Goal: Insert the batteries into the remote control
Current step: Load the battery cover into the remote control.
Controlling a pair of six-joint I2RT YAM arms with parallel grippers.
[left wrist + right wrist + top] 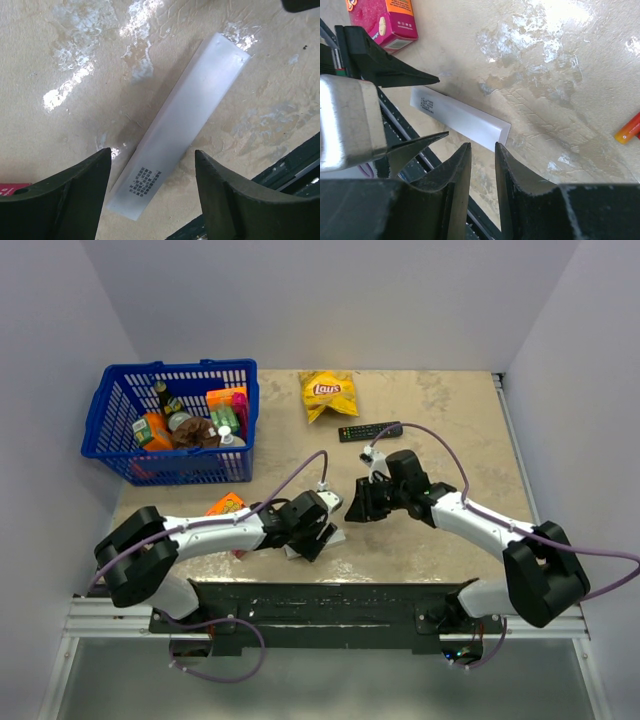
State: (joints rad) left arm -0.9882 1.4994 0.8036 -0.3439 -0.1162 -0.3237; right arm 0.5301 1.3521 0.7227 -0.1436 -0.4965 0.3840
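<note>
Top view: both arms reach toward the middle of the counter [450, 440], their tips close together. The left gripper [318, 530] sits over the white remote [336, 536], which is mostly hidden beneath it. The right gripper [358, 505] is just beside it at 1 o'clock.

Left wrist view: the remote [185, 120] lies flat on the counter [60, 125], its long axis running from 7 to 1 o'clock. I cannot tell whether this is the body or the back strip. The left gripper [151, 152] has its jaws apart, and the remote's printed end lies between them with bare counter showing on both sides. It is straddled, not gripped.

Right wrist view: the remote [465, 120] runs from 10 to 4 o'clock. Its plain end lies just past the tips of the right gripper [482, 146], whose jaws stand only a narrow slit apart with nothing in them. The left fingertips [400, 72] flank the printed end at 9 o'clock. One orange-red battery [629, 130] lies at the 3 o'clock edge, well apart from the remote. A pink box [390, 20] sits at 11 o'clock.

The left arm looks better placed to take the remote, since its jaws cross the long axis and need only close. The right jaws are nearer the battery.
</note>
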